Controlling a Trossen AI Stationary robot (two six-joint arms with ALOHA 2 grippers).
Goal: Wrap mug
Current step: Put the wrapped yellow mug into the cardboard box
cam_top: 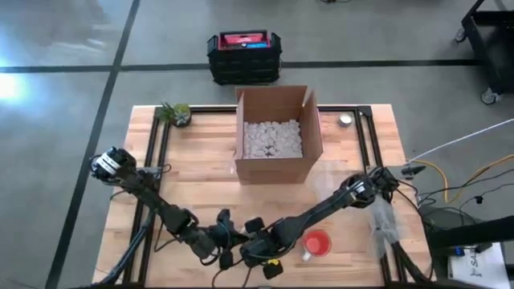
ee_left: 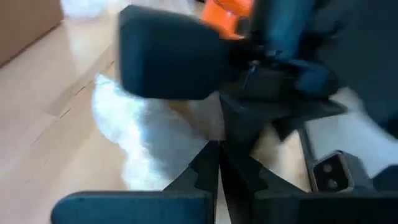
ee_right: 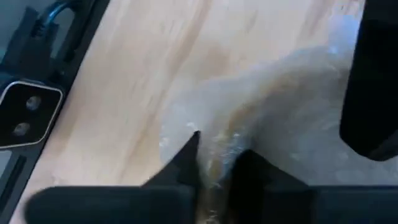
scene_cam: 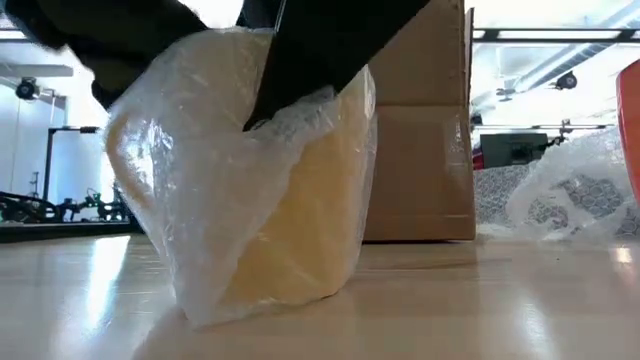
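In the low view a yellow mug [scene_cam: 290,200] stands on the table near its front edge, inside a clear plastic wrap [scene_cam: 200,190]. Both grippers meet over it. My right gripper [ee_right: 214,165] is shut on the wrap. My left gripper [ee_left: 217,158] is shut at the wrap's [ee_left: 137,134] edge, facing the right one. In the high view the two grippers [cam_top: 241,241] hide the wrapped mug. My left gripper's shut fingertips [ee_left: 208,155] meet the white wrap's edge [ee_left: 186,140]; they appear to pinch it, coming low from the table's left. How many layers, I cannot tell. My right gripper pinches a gathered fold of the wrap [ee_right: 217,146] between its two fingers, slanting down from the right. The wrap bunches up at the fold [scene_cam: 290,115], with the mug on the table.
A red mug [cam_top: 316,243] stands just right of the grippers. An open cardboard box [cam_top: 277,136] of white packing fill stands mid-table. More clear wrap [cam_top: 382,229] lies at the right edge. A small plant [cam_top: 177,113] and a round tin [cam_top: 345,120] sit at the back.
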